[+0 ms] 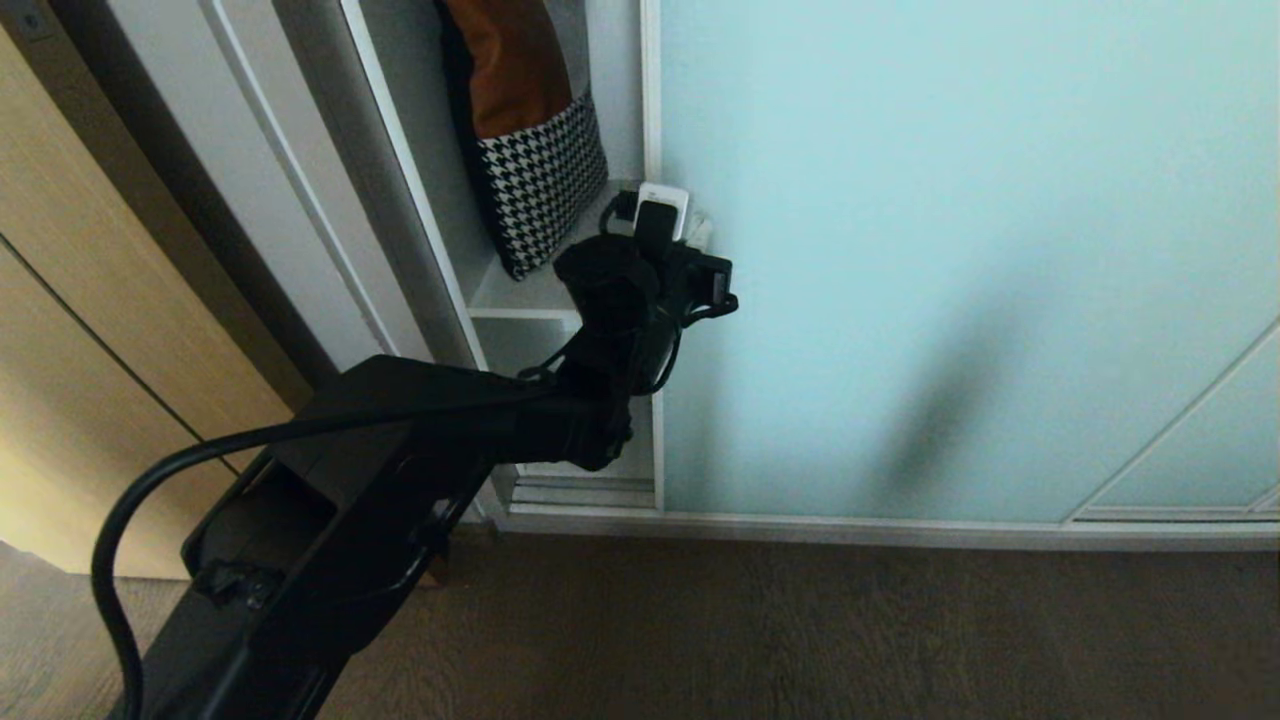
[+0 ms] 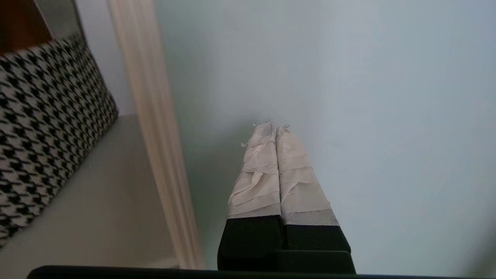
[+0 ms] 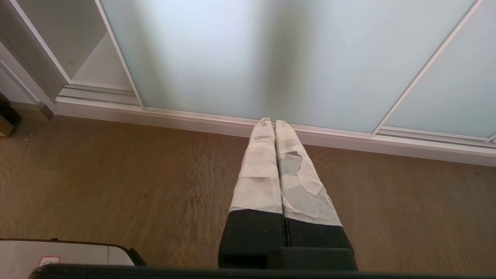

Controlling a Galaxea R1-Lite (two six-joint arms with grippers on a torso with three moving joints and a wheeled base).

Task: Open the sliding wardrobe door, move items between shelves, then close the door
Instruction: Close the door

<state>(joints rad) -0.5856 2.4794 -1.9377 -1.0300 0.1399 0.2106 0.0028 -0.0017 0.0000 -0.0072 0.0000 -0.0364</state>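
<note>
Wardrobe shelf and floor, as you saw them

You had a grey-white shelf [image 1: 525, 290] inside the open wardrobe bay, and on it stood a houndstooth-patterned bag [image 1: 540, 180] with a brown upper part, leaning toward the bay's left wall. Below, the wood floor [image 1: 800, 630] ran up to the white bottom rail [image 1: 850, 528] of the wardrobe.

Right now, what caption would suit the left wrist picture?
Left gripper, fingers shut, tips at the sliding wardrobe door; houndstooth bag on the shelf beside.
</note>
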